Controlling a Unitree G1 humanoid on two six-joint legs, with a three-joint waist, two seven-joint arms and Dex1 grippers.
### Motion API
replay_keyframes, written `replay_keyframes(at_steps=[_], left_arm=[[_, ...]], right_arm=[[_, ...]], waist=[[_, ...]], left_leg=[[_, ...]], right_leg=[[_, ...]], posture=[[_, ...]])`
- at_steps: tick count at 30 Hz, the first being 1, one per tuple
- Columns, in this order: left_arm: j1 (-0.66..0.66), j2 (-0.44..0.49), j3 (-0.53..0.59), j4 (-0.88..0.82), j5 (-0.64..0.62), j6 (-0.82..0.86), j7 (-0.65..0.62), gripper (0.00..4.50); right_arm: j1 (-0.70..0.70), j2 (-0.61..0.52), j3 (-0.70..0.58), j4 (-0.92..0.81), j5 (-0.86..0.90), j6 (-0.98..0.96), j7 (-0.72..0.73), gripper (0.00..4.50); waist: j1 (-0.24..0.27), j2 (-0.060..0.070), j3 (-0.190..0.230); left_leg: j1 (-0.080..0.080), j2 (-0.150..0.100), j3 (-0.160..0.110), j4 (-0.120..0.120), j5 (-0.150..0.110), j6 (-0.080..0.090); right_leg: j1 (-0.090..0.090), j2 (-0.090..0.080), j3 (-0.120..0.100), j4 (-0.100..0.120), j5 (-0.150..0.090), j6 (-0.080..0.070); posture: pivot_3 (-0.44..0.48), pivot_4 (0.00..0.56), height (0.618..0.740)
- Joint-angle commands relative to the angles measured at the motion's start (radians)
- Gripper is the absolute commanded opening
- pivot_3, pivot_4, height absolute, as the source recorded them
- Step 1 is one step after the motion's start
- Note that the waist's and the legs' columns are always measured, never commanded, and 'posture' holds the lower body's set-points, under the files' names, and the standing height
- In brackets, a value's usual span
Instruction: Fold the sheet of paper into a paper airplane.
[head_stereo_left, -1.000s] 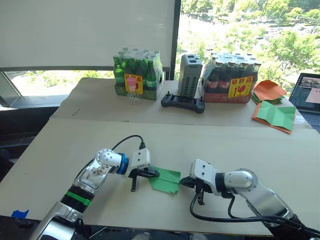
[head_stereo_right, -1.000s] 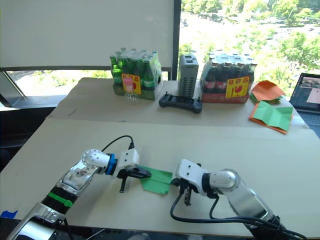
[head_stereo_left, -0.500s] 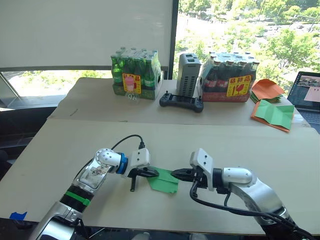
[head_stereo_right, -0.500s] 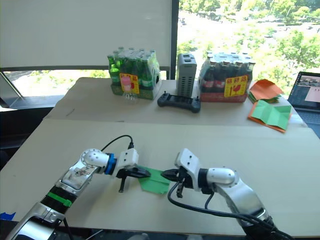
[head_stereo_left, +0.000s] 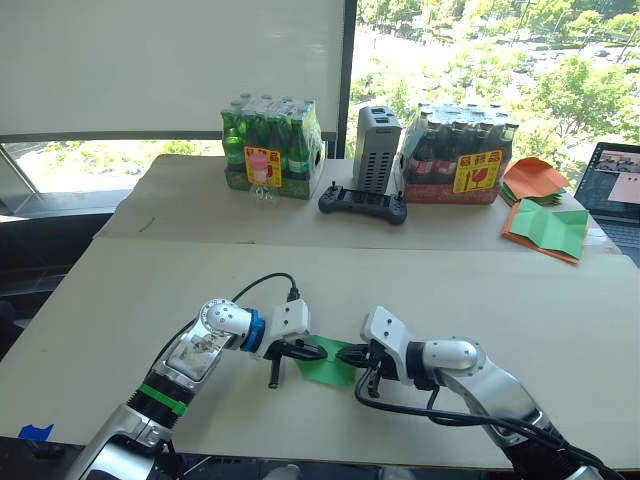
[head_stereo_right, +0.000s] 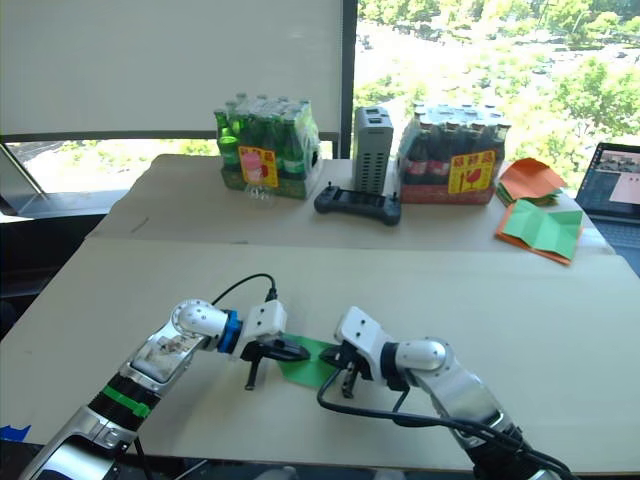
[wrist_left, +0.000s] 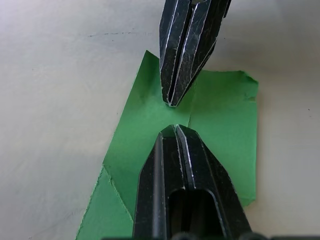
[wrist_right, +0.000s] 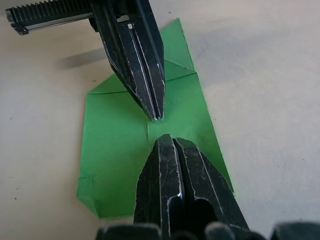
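Broad pale worktop (head_stereo_left: 120, 290) in the foreground, with a second worktop (head_stereo_left: 190, 205) behind it by the window. On that far one, a shrink-wrapped pack of green bottles (head_stereo_left: 272, 148), a pack of dark bottles (head_stereo_left: 460, 153), a grey upright box (head_stereo_left: 378, 150) between the packs, a black controller (head_stereo_left: 362, 203) in front of the box. Well apart to the right, orange sheets (head_stereo_left: 535, 180) and a green sheet backed by orange paper (head_stereo_left: 548, 230), beside a laptop (head_stereo_left: 615, 185) at the edge. Near the front of the closer worktop, lying flat with visible creases and folded corners, the sheet of paper (wrist_left: 220, 115). Pressed tip-down on it from the left, the left hand (head_stereo_left: 303, 352), fingers pressed together. Facing it tip to tip across the sheet's middle, just apart, the right hand (head_stereo_left: 348, 353), fingers also pressed together, pinching nothing.
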Motion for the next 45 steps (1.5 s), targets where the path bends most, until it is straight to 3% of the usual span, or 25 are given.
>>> replay_keyframes(at_steps=[1,33,45], left_arm=[[0.010,0.006,-0.011,-0.010,0.013,-0.005,-0.002,0.00],[0.105,0.173,0.094,0.049,0.002,-0.050,-0.019,0.00],[0.111,0.177,0.170,-0.050,-0.077,0.034,0.003,0.00]], right_arm=[[0.008,-0.011,0.022,0.009,-0.024,0.033,-0.007,0.01],[-0.010,-0.016,0.029,0.022,-0.019,0.037,-0.005,0.01],[-0.025,0.023,-0.019,-0.006,0.026,0.036,-0.023,0.01]], waist=[[0.000,0.000,0.000],[-0.006,0.001,0.000],[-0.010,0.001,0.000]], left_leg=[[0.000,0.000,0.000,0.000,0.000,0.000],[0.003,0.001,0.000,-0.002,0.000,0.000],[0.003,0.001,0.000,-0.002,0.000,0.000]], right_leg=[[0.000,0.000,0.000,0.000,0.000,0.000],[0.001,0.001,0.000,0.000,0.000,0.000],[0.000,0.001,0.001,0.001,0.000,0.000]], posture=[[0.000,0.150,0.675],[0.000,0.150,0.675],[0.000,0.150,0.675]])
